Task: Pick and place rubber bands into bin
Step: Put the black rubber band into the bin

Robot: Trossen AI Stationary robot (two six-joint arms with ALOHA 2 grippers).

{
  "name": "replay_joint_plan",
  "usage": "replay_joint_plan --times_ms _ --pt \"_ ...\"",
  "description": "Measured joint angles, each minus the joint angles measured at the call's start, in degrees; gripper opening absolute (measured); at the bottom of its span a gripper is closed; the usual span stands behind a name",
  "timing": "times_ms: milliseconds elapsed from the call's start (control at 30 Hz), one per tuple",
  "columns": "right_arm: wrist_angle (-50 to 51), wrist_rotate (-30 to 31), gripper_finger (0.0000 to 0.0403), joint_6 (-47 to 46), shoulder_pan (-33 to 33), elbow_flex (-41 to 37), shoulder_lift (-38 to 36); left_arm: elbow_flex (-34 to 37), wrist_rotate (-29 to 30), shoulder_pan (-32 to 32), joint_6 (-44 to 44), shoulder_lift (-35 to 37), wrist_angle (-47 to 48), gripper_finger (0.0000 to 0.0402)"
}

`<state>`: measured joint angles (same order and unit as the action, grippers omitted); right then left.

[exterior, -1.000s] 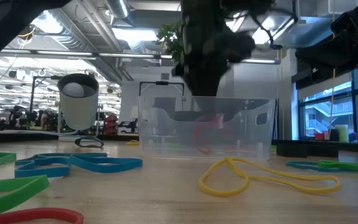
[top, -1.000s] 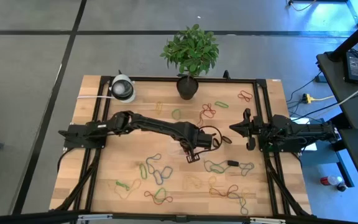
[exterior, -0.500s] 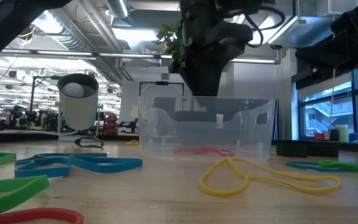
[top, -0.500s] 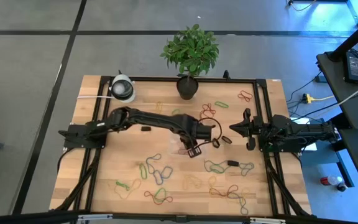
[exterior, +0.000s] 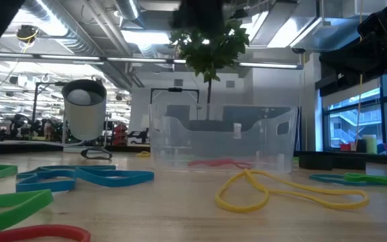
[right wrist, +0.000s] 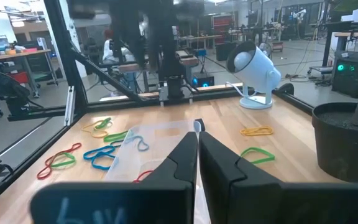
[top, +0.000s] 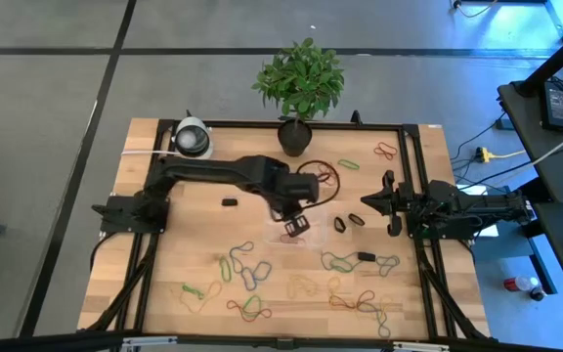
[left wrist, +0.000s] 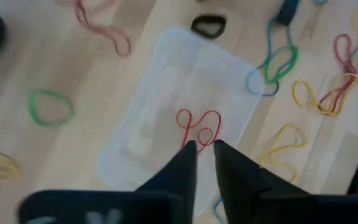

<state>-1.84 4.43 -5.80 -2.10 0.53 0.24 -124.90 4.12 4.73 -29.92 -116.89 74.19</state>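
Note:
The clear bin (left wrist: 166, 112) stands mid-table, its walls plain in the low view (exterior: 224, 138). One red rubber band (left wrist: 197, 127) lies flat on the bin's floor (exterior: 217, 163). Many more rubber bands lie loose on the wood: blue and green ones (top: 242, 264), a green one (top: 360, 262), red and yellow ones (top: 365, 303), a black one (top: 345, 222). My left gripper (top: 294, 225) hangs above the bin, narrowly open (left wrist: 204, 146), holding nothing. My right gripper (top: 368, 202) waits at the table's right side, shut (right wrist: 197, 134) and empty.
A dark plant pot (top: 294, 137) with a leafy plant stands at the far edge, with a white round lamp-like device (top: 194, 139) left of it. Small black pieces lie on the wood (top: 230, 202) (top: 366, 256). A black frame runs around the table's edges.
The red band, which hung from my left gripper inside the bin, has dropped and now lies flat on the bin's floor. My left gripper has let go and risen to the top edge of the low view, shifting slightly toward the table's far edge.

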Motion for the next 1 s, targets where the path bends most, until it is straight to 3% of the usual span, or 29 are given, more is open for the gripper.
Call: replay_joint_plan --times_ms 100,233,333,767,1000 --pt "0.00 -0.01 0.0021 0.06 0.00 0.01 0.01 0.00 4.56 1.93 2.67 2.92 1.61 0.0009" --pt "-0.01 0.00 0.0021 0.07 0.00 0.01 0.00 2.44 7.29 3.82 4.78 6.43 2.88 0.0002" --pt "-0.01 -0.02 0.0021 0.09 0.01 0.01 0.01 8.91 9.96 5.13 5.14 10.07 1.12 0.0002" --pt "0.05 2.31 0.0005 -4.46 -0.01 1.69 1.12 62.38 8.39 4.47 5.05 39.78 -34.39 0.0002" --pt "4.22 11.22 0.0002 -3.04 -0.01 14.04 14.42 81.23 6.11 -0.02 7.22 56.11 -42.53 0.0002"
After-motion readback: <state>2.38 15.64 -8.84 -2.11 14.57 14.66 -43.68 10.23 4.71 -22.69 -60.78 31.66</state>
